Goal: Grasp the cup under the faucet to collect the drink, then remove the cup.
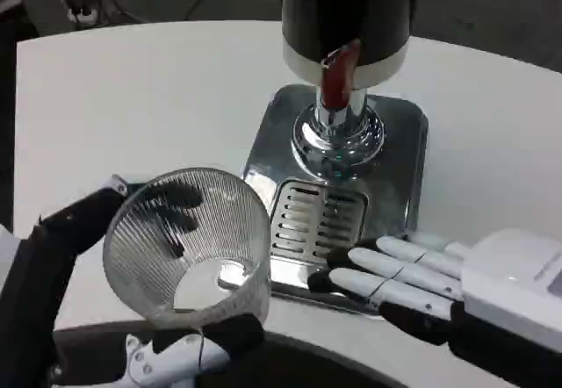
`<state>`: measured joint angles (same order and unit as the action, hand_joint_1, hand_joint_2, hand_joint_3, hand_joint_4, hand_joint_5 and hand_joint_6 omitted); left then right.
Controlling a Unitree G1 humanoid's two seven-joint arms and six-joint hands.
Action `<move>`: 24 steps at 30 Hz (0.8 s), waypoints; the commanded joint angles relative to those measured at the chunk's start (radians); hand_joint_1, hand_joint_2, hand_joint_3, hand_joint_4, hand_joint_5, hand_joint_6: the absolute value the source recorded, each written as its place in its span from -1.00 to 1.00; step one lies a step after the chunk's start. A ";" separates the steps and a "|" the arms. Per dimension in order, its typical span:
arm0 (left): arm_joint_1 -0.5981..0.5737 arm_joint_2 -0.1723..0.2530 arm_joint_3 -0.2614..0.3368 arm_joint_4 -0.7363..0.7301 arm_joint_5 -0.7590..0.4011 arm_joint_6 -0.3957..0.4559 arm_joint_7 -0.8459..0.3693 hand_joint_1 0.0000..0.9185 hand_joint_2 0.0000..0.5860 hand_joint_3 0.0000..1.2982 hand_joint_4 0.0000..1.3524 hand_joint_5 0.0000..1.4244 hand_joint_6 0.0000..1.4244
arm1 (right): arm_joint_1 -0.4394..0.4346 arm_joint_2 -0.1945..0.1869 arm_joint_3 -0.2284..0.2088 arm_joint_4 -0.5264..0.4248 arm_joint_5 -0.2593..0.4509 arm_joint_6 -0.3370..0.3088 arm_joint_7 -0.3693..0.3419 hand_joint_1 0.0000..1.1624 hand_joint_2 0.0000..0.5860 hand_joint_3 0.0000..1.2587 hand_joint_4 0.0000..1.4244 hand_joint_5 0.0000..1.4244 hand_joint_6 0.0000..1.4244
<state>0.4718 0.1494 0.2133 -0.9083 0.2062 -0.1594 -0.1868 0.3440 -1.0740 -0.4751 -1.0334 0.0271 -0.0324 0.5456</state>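
Head view: the left hand [189,340] holds the ribbed clear cup [189,243] at about seven o'clock, tilted so its mouth faces the camera, fingers wrapped around its wall. The cup sits beside the drip tray [312,221], not yet under the faucet [338,76] at twelve o'clock. Next, I judge, it must swing upright onto the tray. The right hand [413,278], at four o'clock, hovers above the tray's near edge, fingers straight, together, holding nothing.
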 commanded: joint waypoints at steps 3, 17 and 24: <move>-0.002 0.007 -0.001 0.010 -0.011 -0.006 0.003 0.53 -0.84 -0.07 -0.13 -0.03 -0.44 | 0.028 0.026 -0.030 -0.014 0.003 -0.027 0.022 -0.16 0.52 -0.91 -1.00 -1.00 -1.00; -0.013 0.006 0.006 0.070 -0.025 -0.041 0.014 0.53 -0.86 -0.07 -0.13 -0.03 -0.44 | 0.047 0.047 -0.021 -0.014 -0.013 -0.048 0.029 -0.16 0.52 -0.91 -1.00 -1.00 -1.00; -0.031 0.020 0.038 0.138 -0.043 -0.098 0.018 0.54 -0.87 -0.05 -0.13 -0.03 -0.44 | 0.054 0.058 -0.002 -0.014 -0.030 -0.050 0.026 -0.16 0.52 -0.91 -1.00 -1.00 -1.00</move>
<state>0.4570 0.1586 0.2326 -0.7969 0.1881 -0.2034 -0.1867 0.3928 -1.0241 -0.4841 -1.0334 0.0059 -0.0665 0.5668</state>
